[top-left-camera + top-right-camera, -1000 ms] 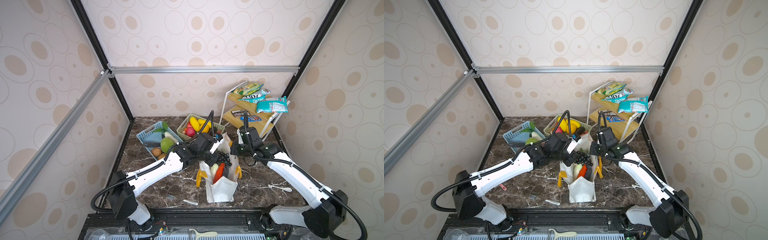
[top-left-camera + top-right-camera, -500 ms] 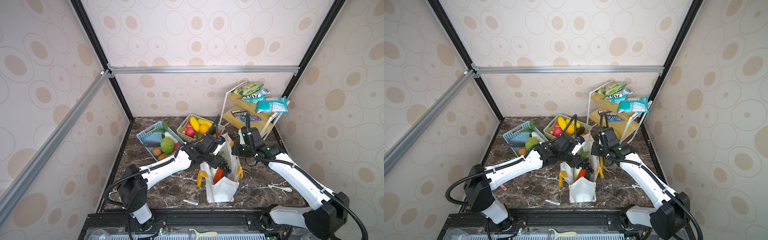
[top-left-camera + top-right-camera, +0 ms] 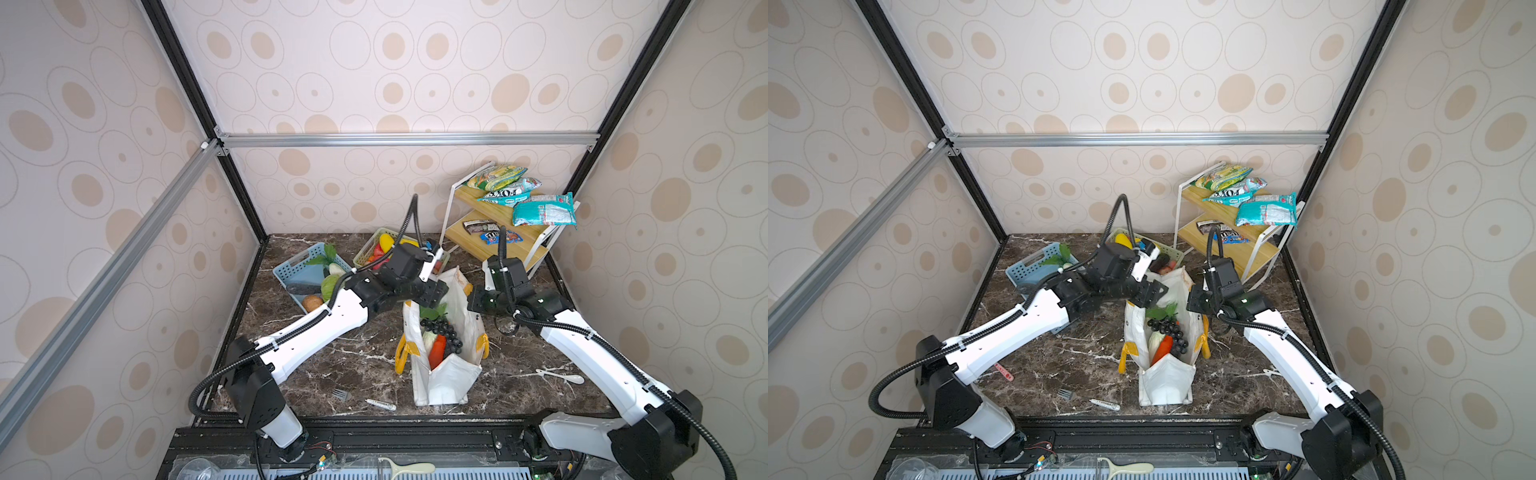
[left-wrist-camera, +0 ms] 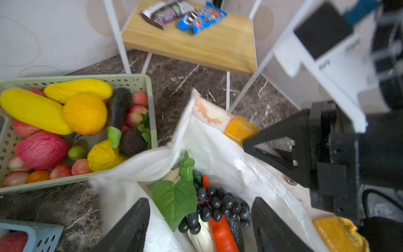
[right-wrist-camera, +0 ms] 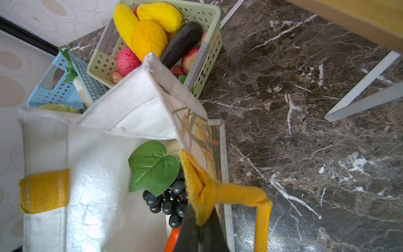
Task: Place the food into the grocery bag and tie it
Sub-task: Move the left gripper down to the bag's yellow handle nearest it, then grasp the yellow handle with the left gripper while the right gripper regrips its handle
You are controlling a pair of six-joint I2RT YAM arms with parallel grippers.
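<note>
The left gripper point(image 4: 200, 203) should lift straight up, so it does not snag the grocery bag point(image 3: 449, 378), which stands in the middle of the table point(image 3: 332, 353) with grapes point(image 4: 216, 205) and a red-orange pepper point(image 4: 222, 235) inside. It hangs over the bag's mouth, fingers wide apart, holding nothing. The right gripper point(image 5: 197, 227) pinches the yellow handle point(image 5: 239, 194) tight.

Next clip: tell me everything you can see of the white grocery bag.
The grocery bag is a white, crinkly tote with yellow-orange strap handles, standing upright and open on the marble table. Inside lie a green leaf, black grapes and a red-orange pepper. The right gripper is shut on one handle at the rim; the open left gripper hovers above its mouth.
</note>
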